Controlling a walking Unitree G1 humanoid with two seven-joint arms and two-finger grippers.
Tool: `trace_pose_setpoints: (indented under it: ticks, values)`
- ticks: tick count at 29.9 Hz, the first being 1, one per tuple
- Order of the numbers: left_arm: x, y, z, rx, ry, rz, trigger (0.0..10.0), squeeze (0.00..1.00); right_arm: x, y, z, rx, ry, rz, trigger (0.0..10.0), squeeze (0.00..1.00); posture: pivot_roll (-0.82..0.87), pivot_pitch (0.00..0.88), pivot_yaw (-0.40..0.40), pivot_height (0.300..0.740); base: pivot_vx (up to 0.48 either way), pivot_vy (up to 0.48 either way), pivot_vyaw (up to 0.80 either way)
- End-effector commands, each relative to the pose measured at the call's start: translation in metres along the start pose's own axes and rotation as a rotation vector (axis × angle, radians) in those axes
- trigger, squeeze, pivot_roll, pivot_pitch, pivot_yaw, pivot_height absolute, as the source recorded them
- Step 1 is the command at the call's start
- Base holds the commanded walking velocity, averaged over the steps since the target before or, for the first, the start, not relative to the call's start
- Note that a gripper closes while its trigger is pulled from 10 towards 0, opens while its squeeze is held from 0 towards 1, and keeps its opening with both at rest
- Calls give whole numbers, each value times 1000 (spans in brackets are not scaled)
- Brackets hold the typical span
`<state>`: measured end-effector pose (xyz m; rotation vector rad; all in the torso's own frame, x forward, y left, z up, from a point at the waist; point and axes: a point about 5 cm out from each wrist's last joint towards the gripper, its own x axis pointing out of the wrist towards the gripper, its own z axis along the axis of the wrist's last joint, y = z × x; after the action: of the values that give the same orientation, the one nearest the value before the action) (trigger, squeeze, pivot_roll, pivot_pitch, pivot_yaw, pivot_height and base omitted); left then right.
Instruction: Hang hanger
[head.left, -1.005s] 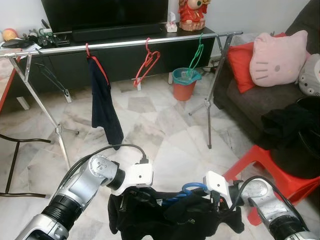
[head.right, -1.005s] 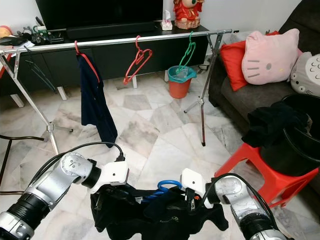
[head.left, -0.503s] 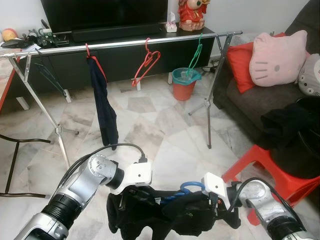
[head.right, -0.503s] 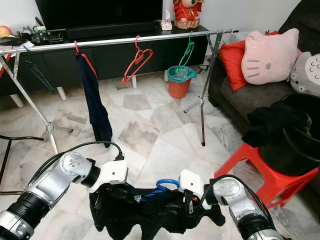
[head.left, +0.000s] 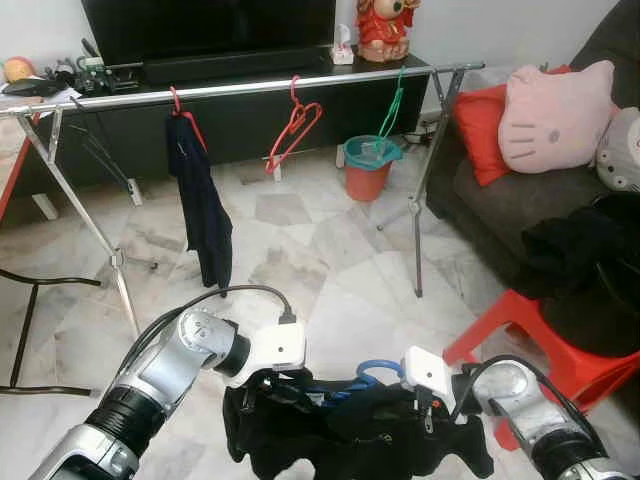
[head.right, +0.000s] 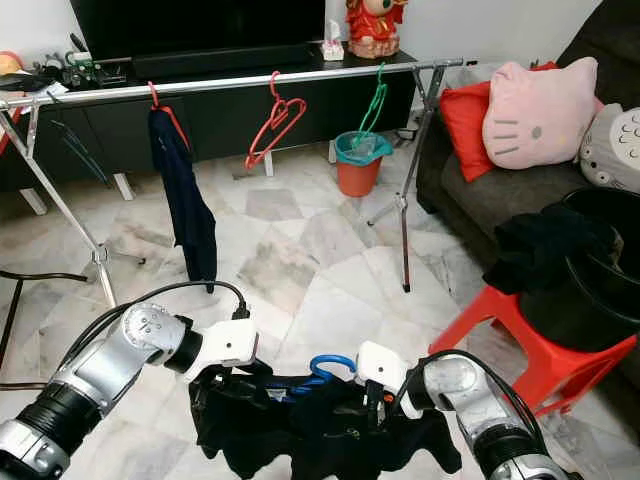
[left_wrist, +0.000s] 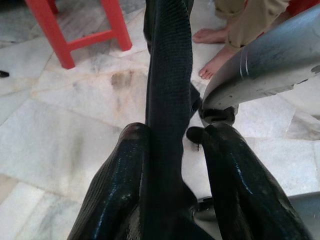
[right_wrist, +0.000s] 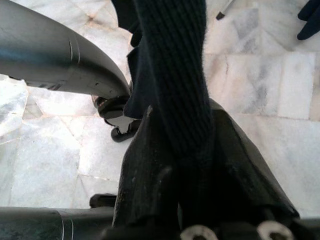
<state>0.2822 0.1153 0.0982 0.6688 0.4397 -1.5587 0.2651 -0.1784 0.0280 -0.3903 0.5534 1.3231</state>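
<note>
Black garment (head.left: 350, 440) spread, blue hanger (head.left: 372, 372) between both grippers

Even, soft indoor light is reaching me on both eye views.
I am seeing sharp detail across the marble floor (head.left: 330, 260) with only faint shadows, and a glossy sheen is showing on the left gripper's fingers (left_wrist: 120, 195); close up, the dark garment (right_wrist: 175, 75) is blurring slightly in both wrist views.
</note>
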Motion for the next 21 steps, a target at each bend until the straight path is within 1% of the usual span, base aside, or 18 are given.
trace_pose_setpoints:
  ticks: [1,6,8,9,11,12,14,15,16,17,19,20,21]
  values:
    - [-11,4,-1,5,20,38,10000,1000,-1,-5,4,-24,6,-22,0,0,14,0,-50,740,0,0,0]
    - [-21,8,-4,5,40,91,10000,1000,-1,-5,-1,-20,39,-42,0,0,23,0,-58,740,0,0,0]
    - [-24,10,-4,1,34,122,10000,1000,-1,-5,-3,-17,49,-45,0,0,23,0,-58,740,0,0,0]
    - [-27,11,-5,2,39,158,10000,1000,0,-4,-6,-14,65,-51,0,0,25,0,-61,740,0,0,0]
    - [-30,12,-6,7,55,192,10000,1000,-1,-5,-7,-14,77,-60,0,0,26,0,-63,740,0,0,0]
    - [-31,12,-10,15,82,218,10000,925,-1,-6,-8,-9,83,-73,0,0,29,0,-64,740,0,0,0]
    - [-32,11,-12,21,99,230,10000,925,-2,-6,-9,-5,86,-80,0,0,29,0,-64,740,0,0,0]
    - [-34,11,-20,15,133,286,10000,0,-3,-8,-10,-3,93,-111,0,0,32,0,-65,740,0,0,0]
    - [-35,12,-23,3,136,339,10000,0,-4,-10,-9,-2,92,-130,0,0,34,0,-67,740,0,0,0]
    - [-36,15,-28,-15,141,427,10000,0,-6,-15,-8,4,89,-169,0,0,35,0,-71,740,0,0,0]
    - [-38,19,-34,-28,165,552,10000,0,-9,-22,-5,26,73,-231,0,0,36,0,-73,740,0,0,0]
    - [-38,20,-35,-28,170,574,10000,0,-10,-23,-4,29,69,-239,0,0,36,0,-73,740,0,0,0]
    - [-39,21,-38,-46,175,615,10000,0,-12,-27,-2,46,59,-278,0,0,40,0,-77,740,0,0,0]
